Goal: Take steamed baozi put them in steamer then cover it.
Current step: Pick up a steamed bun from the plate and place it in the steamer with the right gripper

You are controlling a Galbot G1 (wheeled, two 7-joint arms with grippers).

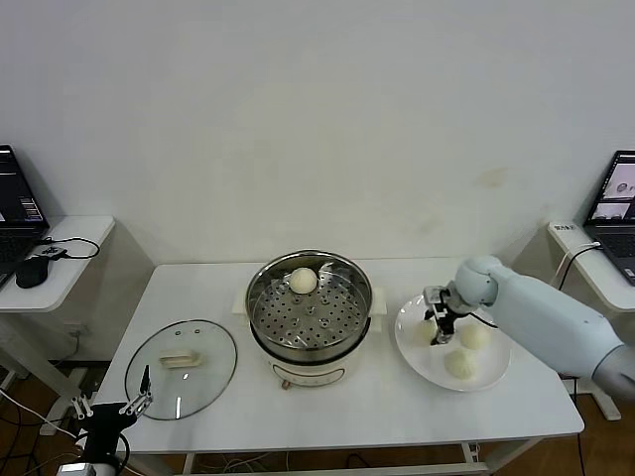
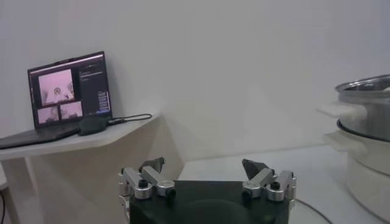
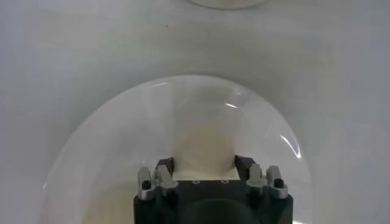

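The steamer (image 1: 310, 315) stands mid-table on its cream pot base (image 1: 308, 374), with one baozi (image 1: 303, 281) in its far part. My right gripper (image 1: 437, 322) is down on the white plate (image 1: 417, 357), with its jaws closed against the sides of a baozi (image 3: 204, 146); in the right wrist view the gripper (image 3: 204, 163) hides the bun's near part. Two more baozi (image 1: 475, 335) (image 1: 459, 364) lie on the plate beside it. The glass cover (image 1: 181, 369) lies flat on the table at the left. My left gripper (image 1: 111, 407) is open and parked near the table's front left corner.
The steamer's rim (image 2: 365, 97) shows at the edge of the left wrist view. A side table with a laptop (image 1: 18, 203) and mouse stands at far left, and another laptop (image 1: 617, 198) at far right. The plate rim (image 3: 122, 115) rings the held bun.
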